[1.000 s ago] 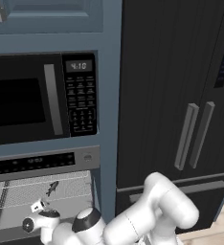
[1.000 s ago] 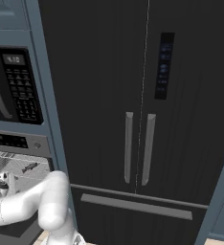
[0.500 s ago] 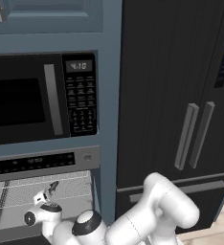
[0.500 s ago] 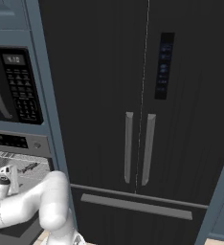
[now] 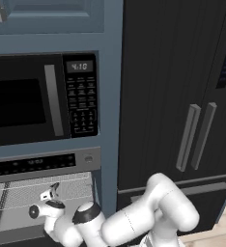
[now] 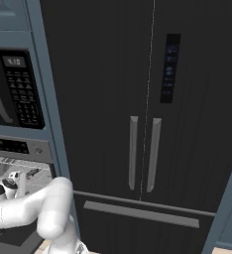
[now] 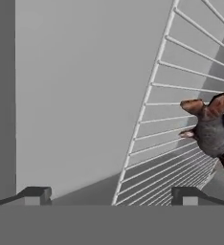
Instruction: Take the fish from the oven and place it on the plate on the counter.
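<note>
Fish is being approached inside the oven, with the reach-in step under way and no grasp made yet.

Fish is being seen in the hand view lying on the wire rack, off toward that view's right edge and well apart from the fingertips, so it is not being centred between them. The gripper is being held with its jaws spread wide and nothing between them. In the left base view the hand is being carried into the oven's open cavity under the control strip, below the microwave. For the next move, the hand is probably needing to be shifted toward the fish and lowered until the fingers are straddling it, before closing; the slender shape is likely calling for careful alignment with the rack wires.
</note>
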Controlling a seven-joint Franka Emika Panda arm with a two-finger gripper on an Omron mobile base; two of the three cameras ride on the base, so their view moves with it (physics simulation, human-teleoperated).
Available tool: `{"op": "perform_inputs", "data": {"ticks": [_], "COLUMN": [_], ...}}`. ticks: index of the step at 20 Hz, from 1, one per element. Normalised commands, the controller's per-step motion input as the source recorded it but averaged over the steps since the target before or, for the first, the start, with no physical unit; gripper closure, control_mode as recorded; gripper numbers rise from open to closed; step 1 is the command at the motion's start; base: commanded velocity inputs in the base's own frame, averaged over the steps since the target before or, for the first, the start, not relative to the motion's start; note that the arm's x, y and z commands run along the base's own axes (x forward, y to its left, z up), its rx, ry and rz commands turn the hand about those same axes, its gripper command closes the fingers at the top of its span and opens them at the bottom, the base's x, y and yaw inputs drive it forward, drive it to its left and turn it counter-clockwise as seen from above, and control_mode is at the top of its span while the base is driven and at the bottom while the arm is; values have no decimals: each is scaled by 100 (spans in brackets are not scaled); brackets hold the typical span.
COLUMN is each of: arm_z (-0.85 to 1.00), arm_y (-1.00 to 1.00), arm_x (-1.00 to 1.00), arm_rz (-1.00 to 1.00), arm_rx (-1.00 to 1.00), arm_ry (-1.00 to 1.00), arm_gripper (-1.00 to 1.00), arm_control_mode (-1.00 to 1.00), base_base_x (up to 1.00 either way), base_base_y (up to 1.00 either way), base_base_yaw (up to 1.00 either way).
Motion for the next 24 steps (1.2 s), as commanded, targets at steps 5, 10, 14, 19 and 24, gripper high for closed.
{"op": "perform_inputs", "data": {"ticks": [5,10,14,19,24], "arm_z": [-81,-100,-100,-100,-100], "arm_y": [0,0,0,0,0], "arm_x": [0,-4,-2,-5,-22], "arm_rz": [-15,-14,-12,-12,-12], "arm_rx": [-1,-11,-16,-13,-11], "arm_ry": [-23,-23,-19,-10,-2], "arm_gripper": [-100,-100,-100,-100,-100], "arm_control_mode": [-100,-100,-100,-100,-100], "base_base_x": [0,0,0,0,0], "base_base_y": [0,0,0,0,0], "base_base_yaw": [0,0,0,0,0]}}
